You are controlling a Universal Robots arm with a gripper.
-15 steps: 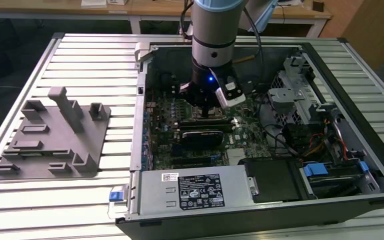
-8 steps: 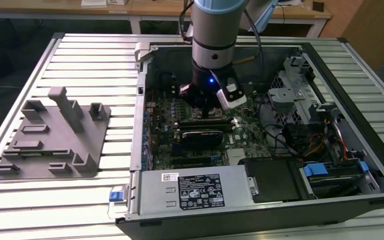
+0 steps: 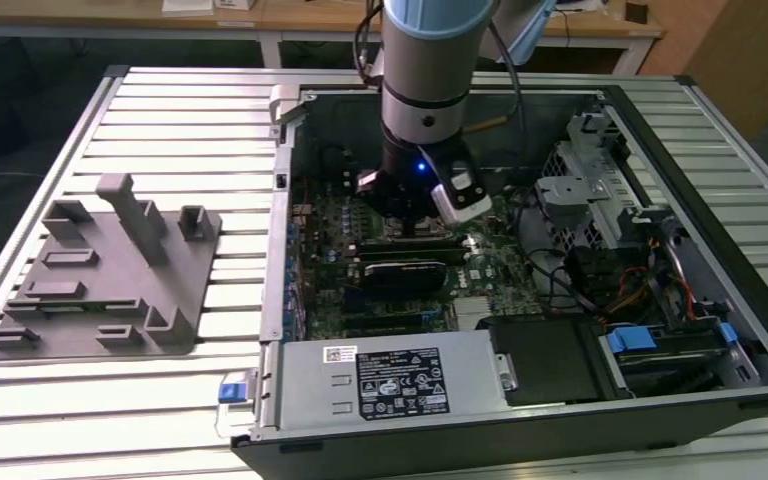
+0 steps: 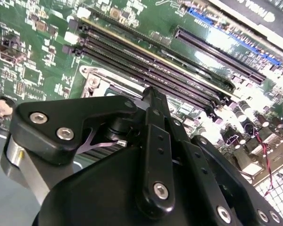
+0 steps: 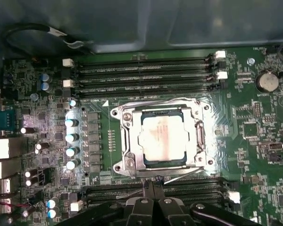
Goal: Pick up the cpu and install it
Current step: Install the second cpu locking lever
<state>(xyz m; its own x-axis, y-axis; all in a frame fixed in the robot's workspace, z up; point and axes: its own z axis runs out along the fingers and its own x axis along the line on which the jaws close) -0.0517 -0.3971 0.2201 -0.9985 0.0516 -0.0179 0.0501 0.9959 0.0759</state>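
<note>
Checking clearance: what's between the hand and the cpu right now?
In the first wrist view the cpu sits in the socket frame. Between it and the hand lie the frame's near edge and dark memory slots on the motherboard.

Cpu [image 5: 163, 139]: shiny silver square, flat, seated in metal-rimmed socket frame [image 5: 127, 141] on motherboard.

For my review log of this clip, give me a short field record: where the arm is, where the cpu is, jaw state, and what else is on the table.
arm: gripper lowered inside the open computer case, over the motherboard
cpu: lying flat in the socket frame
jaws: closed together, holding nothing, beside the socket in the first wrist view
beside the case: grey fixture block at the exterior view's left
</note>
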